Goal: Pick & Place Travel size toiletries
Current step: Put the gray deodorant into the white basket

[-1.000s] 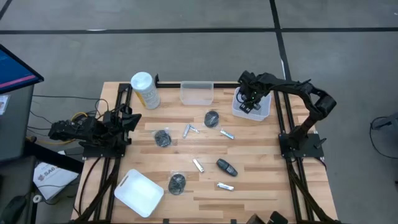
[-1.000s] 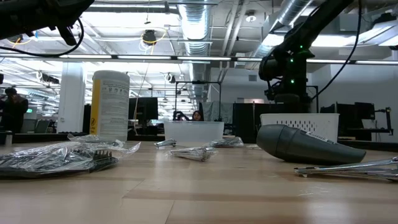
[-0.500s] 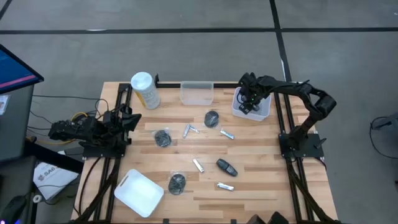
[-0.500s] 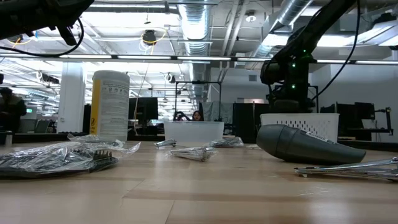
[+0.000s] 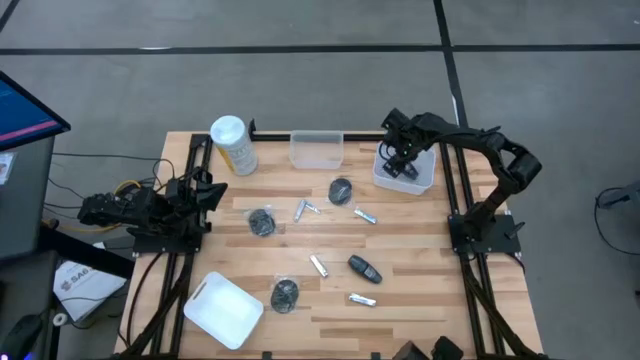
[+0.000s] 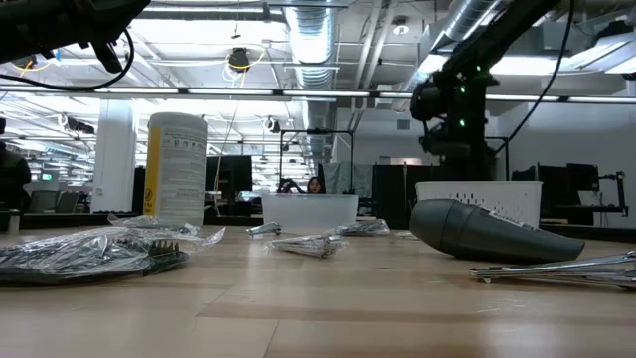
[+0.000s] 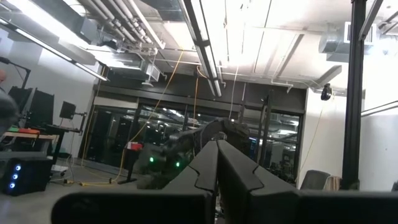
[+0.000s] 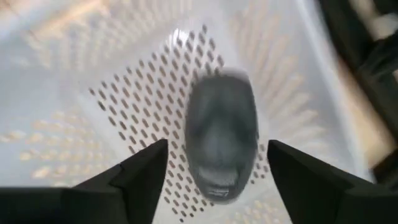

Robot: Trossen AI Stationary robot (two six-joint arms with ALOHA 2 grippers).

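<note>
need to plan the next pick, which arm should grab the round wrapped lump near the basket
Right. The right gripper hangs open over the basket, with a dark piece lying in it, and the lump sits just beside that basket. The left gripper is parked at the table's left edge, farther off.

No text can be read for certain. The tall canister (image 6: 177,168) on the desk carries a label of small dark print and a yellow panel, all too fine to make out. A white box (image 5: 88,285) on the floor beside the desk bears dark lettering, likewise illegible.
</note>
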